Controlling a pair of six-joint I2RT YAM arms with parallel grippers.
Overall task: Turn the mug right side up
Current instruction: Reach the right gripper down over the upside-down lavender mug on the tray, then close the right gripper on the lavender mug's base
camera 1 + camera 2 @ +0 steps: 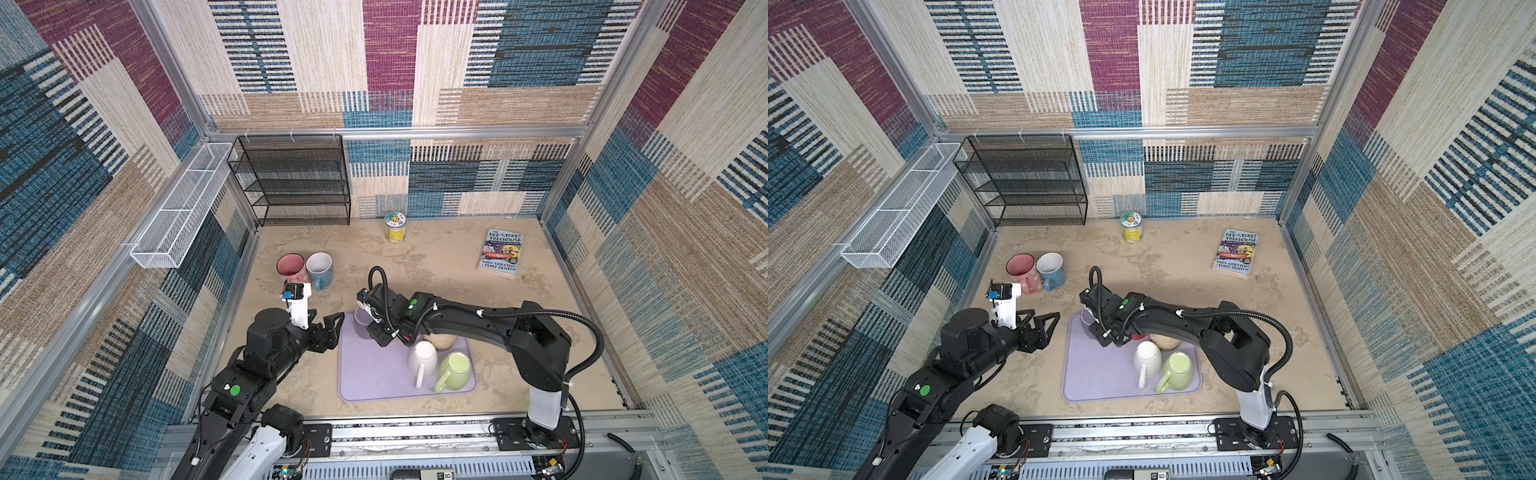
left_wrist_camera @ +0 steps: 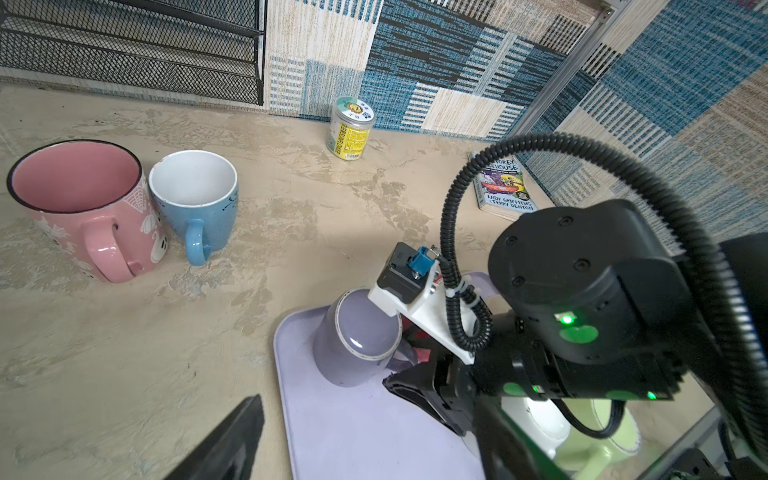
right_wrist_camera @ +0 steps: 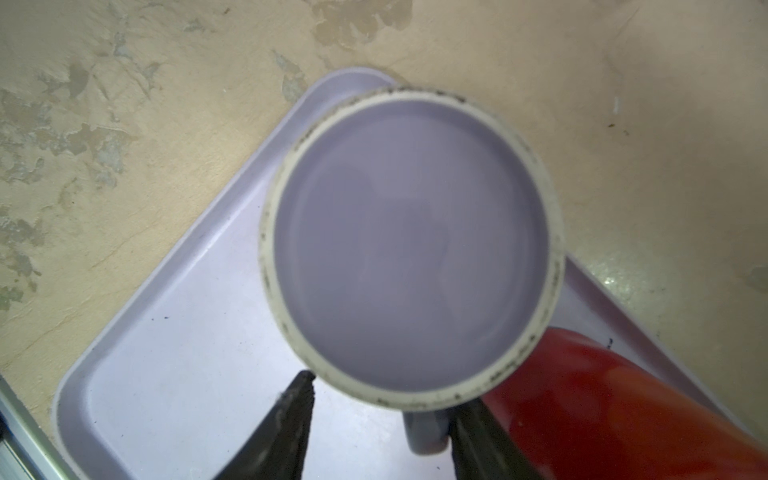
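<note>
The lavender mug (image 1: 360,321) stood upside down on the far left corner of the smooth lavender tray (image 1: 374,384), a little left of centre in both top views. In the right wrist view its flat glazed base was ringed by a bare, speckled white foot. The right gripper (image 3: 382,409) reached down over it, its dark ribbed fingers (image 3: 297,419) set partly apart on either side of the stubby handle (image 3: 424,432). One finger lay against the handle and the other stood clear of it, so nothing was clamped. A glossy red mug (image 3: 602,411) lay just beside.

The left gripper (image 1: 331,331) hung at the tray's left edge, jaws spread wide and holding nothing.

Lower right on the tray sat a white mug (image 1: 422,357) and a pale green mug (image 1: 455,365), both inverted. Upper left, on the mottled beige tabletop (image 1: 436,270), a pink mug (image 1: 291,266) and a blue mug (image 1: 319,266) stood upright and touching.
</note>
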